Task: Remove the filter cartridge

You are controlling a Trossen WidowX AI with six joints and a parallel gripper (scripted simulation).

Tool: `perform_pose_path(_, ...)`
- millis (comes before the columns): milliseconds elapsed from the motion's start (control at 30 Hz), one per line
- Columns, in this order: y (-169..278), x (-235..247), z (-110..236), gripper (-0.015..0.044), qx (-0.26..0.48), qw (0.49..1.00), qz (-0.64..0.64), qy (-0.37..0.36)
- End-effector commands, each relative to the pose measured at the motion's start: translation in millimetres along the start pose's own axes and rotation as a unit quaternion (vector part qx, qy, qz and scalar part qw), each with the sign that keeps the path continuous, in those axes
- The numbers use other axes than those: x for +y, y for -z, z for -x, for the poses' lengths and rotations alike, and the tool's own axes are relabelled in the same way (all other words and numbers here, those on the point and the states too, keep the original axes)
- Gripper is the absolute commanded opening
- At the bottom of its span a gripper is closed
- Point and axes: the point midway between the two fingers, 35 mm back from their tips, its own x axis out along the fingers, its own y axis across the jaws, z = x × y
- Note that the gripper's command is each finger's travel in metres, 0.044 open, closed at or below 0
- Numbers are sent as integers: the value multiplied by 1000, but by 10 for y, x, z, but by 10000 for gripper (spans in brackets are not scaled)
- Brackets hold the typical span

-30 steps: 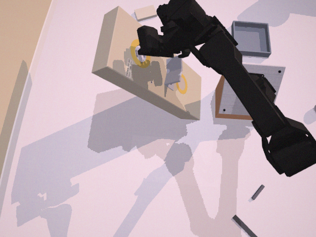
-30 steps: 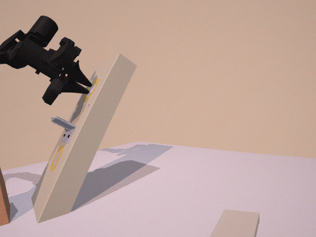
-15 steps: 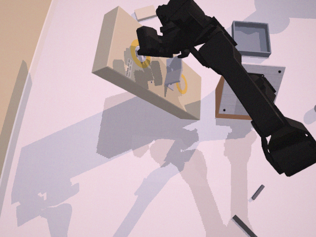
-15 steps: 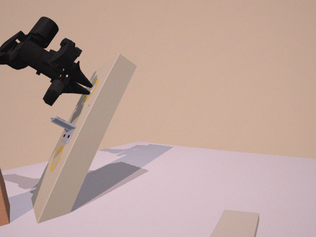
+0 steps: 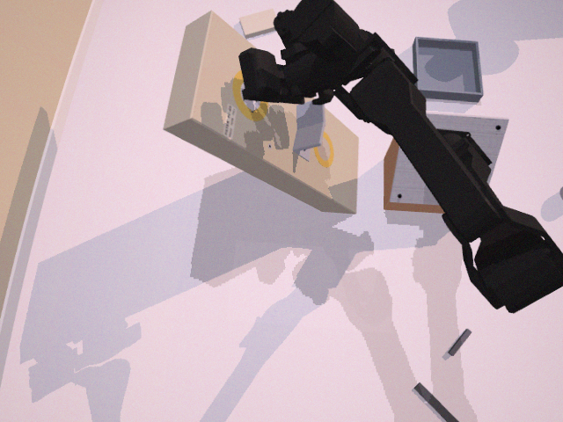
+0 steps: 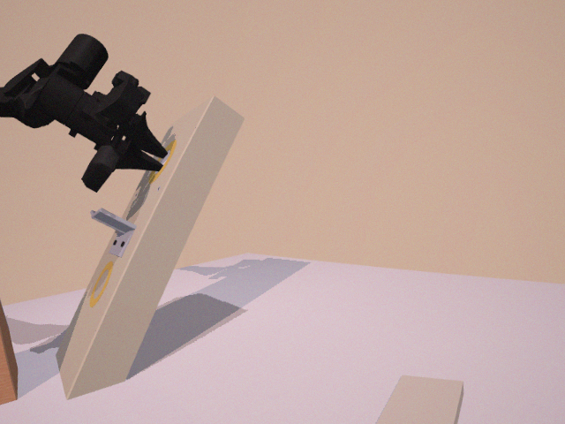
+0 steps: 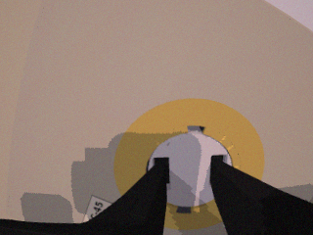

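The round grey filter cartridge (image 7: 190, 170) (image 5: 257, 106) sits in a yellow ring (image 7: 218, 117) (image 5: 237, 90) high on the tilted beige service panel (image 5: 204, 54) (image 6: 182, 192) (image 7: 98, 59). My gripper (image 7: 187, 167) (image 5: 249, 100) (image 6: 163, 158) is pressed against the cartridge face. Its two fingers stand a little apart, with their tips at the left and right sides of the disc. Small notches show at the top and bottom of the disc. I cannot tell how deep the tips reach. The grey tray (image 5: 445, 41) stands at the far right, empty.
A grey bracket (image 5: 309, 129) (image 6: 114, 221) sticks out of the panel below the gripper, above a second yellow ring (image 5: 324, 149) (image 6: 101, 283). A brown block with a grey top plate (image 5: 391, 181) lies right of the panel. A beige block (image 5: 257, 22) (image 6: 419, 401) and two dark bars (image 5: 458, 343) (image 5: 432, 399) lie on the table.
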Motion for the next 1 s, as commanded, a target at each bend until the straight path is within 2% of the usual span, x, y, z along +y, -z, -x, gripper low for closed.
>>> perform_pose_path(0, 0, -9, -30, 118, -1, 1000, -3, 2)
perform_pose_path(600, 0, -9, -78, 118, -1, 1000, -2, 2)
perform_pose_path(900, -6, 1, -35, 58, 0, 1000, -3, -3)
perform_pose_path(967, -6, 1, -35, 5, 0, 1000, -3, -3)
